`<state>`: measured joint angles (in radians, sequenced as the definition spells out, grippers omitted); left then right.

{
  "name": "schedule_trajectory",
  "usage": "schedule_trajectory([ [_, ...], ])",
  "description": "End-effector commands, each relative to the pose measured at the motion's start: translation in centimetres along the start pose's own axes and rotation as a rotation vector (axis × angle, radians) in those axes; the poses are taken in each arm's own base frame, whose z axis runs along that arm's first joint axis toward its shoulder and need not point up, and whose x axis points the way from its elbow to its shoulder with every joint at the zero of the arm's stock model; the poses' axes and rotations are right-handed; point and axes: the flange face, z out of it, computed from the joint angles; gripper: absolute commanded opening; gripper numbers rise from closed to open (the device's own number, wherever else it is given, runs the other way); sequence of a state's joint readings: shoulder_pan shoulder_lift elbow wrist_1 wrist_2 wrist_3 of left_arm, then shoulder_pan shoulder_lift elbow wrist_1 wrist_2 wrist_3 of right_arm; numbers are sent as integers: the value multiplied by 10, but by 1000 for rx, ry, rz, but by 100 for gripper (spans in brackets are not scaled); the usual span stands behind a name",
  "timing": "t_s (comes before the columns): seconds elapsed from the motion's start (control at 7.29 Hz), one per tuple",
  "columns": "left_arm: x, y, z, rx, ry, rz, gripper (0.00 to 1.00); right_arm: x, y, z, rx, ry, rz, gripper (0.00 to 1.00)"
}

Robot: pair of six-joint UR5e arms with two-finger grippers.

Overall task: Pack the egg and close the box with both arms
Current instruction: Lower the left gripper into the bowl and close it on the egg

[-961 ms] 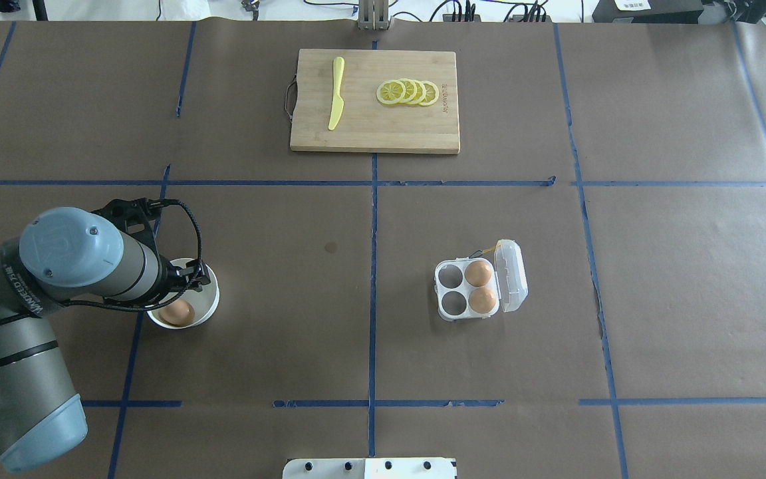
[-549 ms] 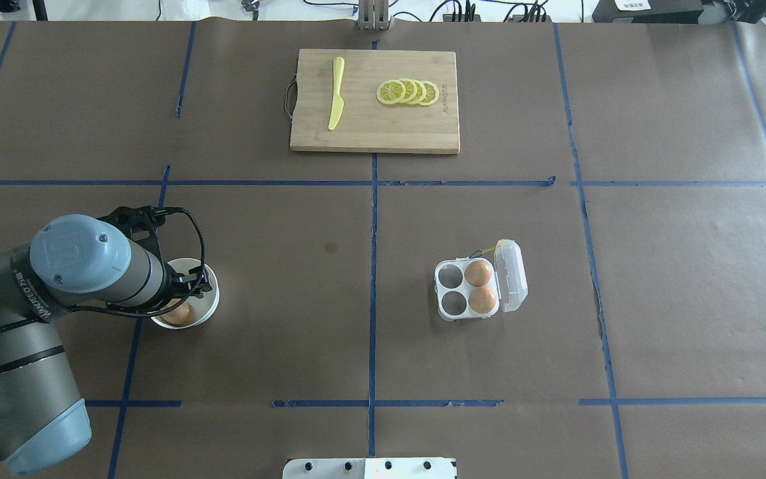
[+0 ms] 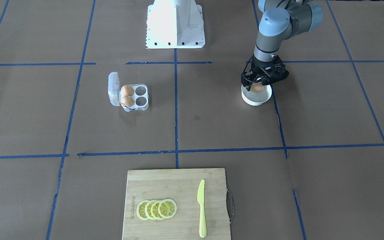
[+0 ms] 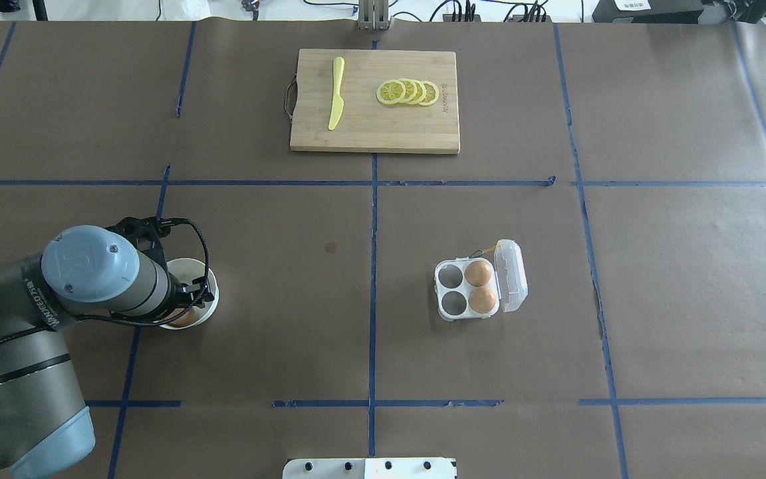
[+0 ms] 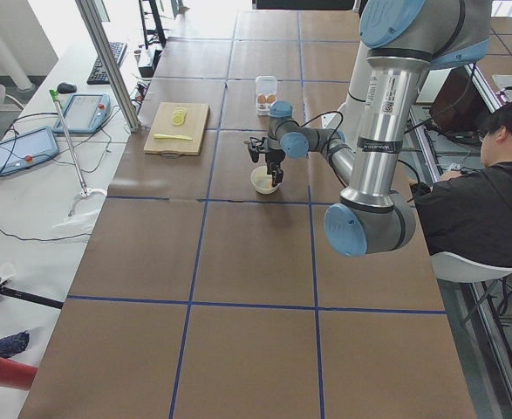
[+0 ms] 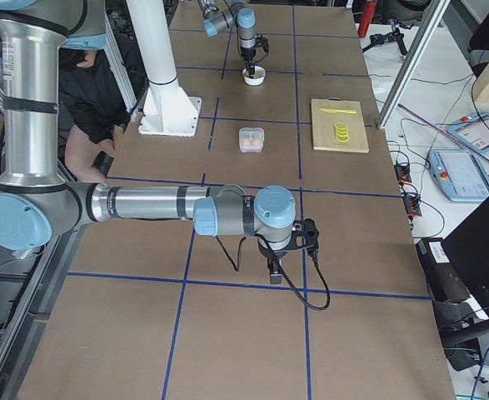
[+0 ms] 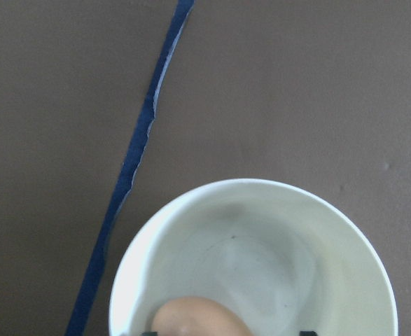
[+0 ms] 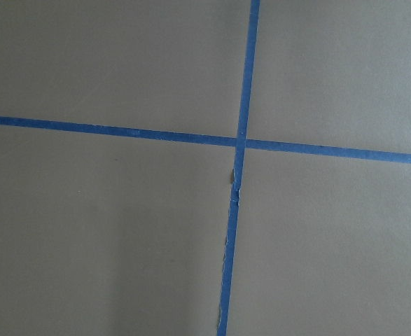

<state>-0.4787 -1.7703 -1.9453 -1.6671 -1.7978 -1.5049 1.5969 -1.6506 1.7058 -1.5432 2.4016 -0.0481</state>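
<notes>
Front-facing view: egg [image 3: 258, 88] low in bowl [image 3: 256, 99] between spread left fingers [image 3: 245, 84]; smooth, light, probably brittle and slippery, so best pinched gently across the widest middle.

clear glossy plastic box [image 4: 512, 276]; smooth egg [image 7: 199, 318]; wooden board [image 4: 370, 126]; matt paper table [image 4: 675, 299].

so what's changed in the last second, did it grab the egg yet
The left gripper has shifted further over the bowl, so from overhead it now hides most of the egg. Its fingers sit either side of the egg with a gap, so nothing is gripped yet. The bowl, the open box and the cutting board stayed put.
</notes>
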Motion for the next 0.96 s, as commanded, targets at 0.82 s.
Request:
schedule_trajectory([
  [0.82, 3, 1, 9, -5, -13, 2, 71, 0, -1, 0, -1, -1, 2, 100],
])
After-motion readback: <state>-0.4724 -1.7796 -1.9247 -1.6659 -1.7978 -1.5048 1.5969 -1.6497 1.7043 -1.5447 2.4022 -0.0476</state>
